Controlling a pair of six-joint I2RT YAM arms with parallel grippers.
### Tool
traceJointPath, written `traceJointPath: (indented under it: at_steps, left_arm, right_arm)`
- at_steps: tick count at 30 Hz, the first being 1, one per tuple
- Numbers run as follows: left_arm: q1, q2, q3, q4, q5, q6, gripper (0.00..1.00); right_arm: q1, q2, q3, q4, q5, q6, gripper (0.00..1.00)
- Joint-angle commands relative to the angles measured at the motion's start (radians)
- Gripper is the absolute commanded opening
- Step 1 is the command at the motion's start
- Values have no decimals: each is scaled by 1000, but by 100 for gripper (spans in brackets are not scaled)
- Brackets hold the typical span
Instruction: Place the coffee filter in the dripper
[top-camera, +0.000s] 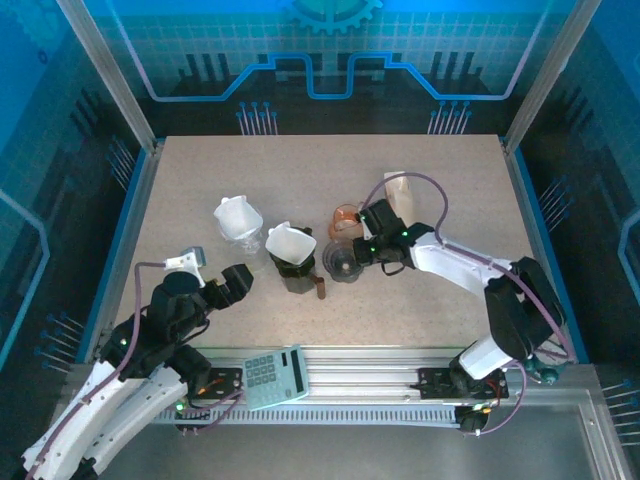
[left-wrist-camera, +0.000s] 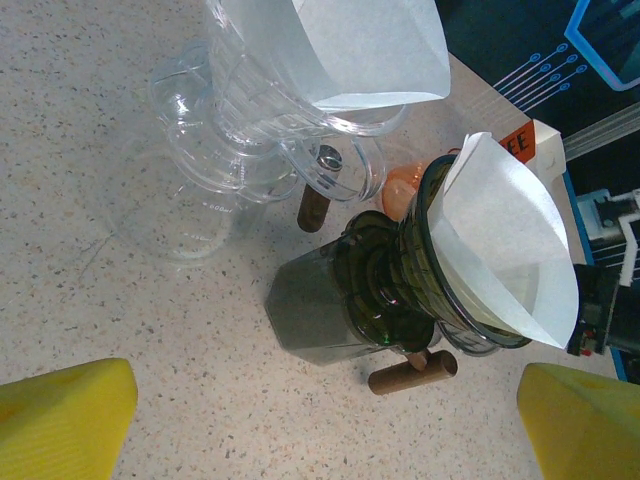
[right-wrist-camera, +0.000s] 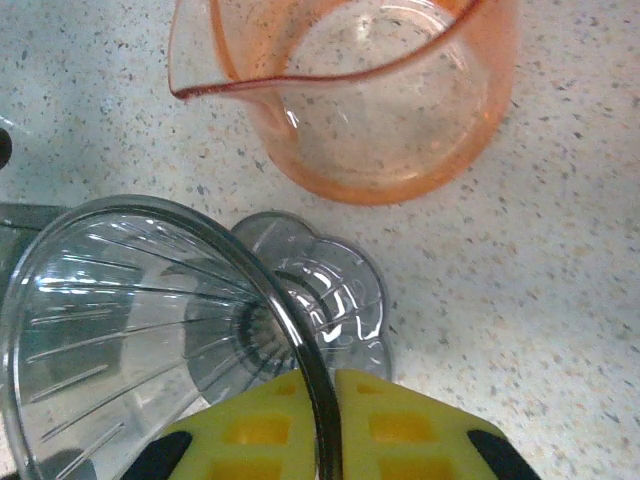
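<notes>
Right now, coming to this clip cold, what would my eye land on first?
Mid-table, one white paper filter sits in a clear ribbed dripper and a second white filter in a dark dripper on a dark carafe. To their right, the right gripper has its jaws closed on the rim of an empty smoky ribbed dripper, beside a translucent orange pitcher.

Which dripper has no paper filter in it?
The grey dripper whose rim the right gripper pinches; the clear dripper and dark dripper hold white filters.
</notes>
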Motion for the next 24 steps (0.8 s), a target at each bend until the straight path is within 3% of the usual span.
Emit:
traceJointPath:
  at_steps: [1, 9, 13, 16, 24]
  left_arm:
    - [6, 2, -7, 27, 10, -4, 99]
    - [6, -7, -5, 30, 0, 17, 99]
    - [6, -7, -1, 29, 1, 27, 99]
    - [5, -8, 0, 21, 0, 32, 99]
    - [6, -21, 0, 10, -2, 33, 99]
  right_arm:
    - [-30, -60, -40, -97, 52, -6, 10]
    - [-168, -192, -159, -188, 93, -3, 12]
    - [-237, -222, -200, -191, 97, -3, 18]
    - [-264, -227, -210, -177, 75, 2, 26]
    - [-242, -264, -133, -189, 79, 17, 64]
